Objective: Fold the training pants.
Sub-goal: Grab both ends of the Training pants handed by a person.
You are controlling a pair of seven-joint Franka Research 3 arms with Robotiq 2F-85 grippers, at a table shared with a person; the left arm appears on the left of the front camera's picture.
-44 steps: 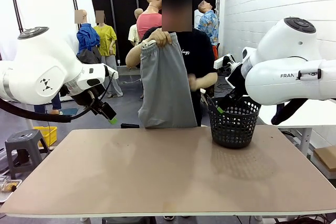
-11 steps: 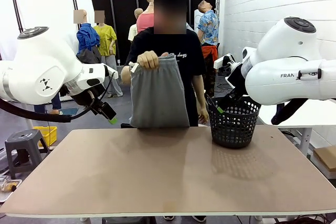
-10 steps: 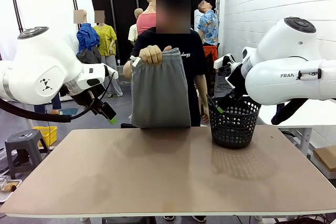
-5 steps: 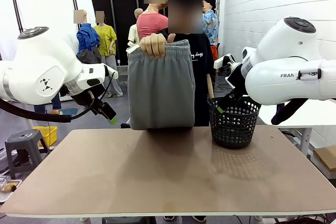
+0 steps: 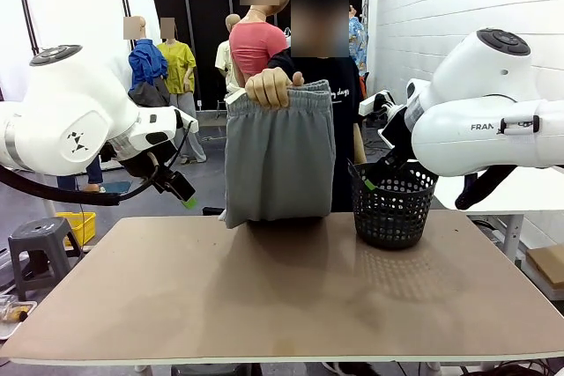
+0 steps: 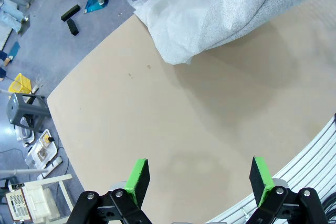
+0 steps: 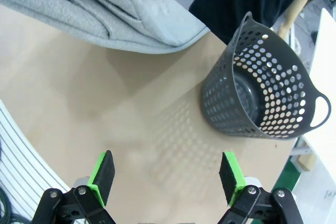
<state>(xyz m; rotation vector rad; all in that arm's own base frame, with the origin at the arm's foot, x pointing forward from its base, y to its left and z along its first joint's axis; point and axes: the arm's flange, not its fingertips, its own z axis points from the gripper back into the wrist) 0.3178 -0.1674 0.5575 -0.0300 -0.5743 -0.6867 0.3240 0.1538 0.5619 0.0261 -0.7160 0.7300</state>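
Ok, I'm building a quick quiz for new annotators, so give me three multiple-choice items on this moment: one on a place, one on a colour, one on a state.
1. Where does the black mesh basket stand?
A. on the floor
B. on a shelf
C. on the table, on the robot's right side

2. What colour are the training pants?
A. blue
B. light grey
C. red

3. How are the training pants now?
A. held up by the waistband in a person's hand
B. folded flat on the table
C. stuffed in the basket

Answers:
1. C, the basket sits on the tabletop near the right arm.
2. B, the fabric is pale grey.
3. A, the hand grips the waistband and the legs hang down at the table's far edge.
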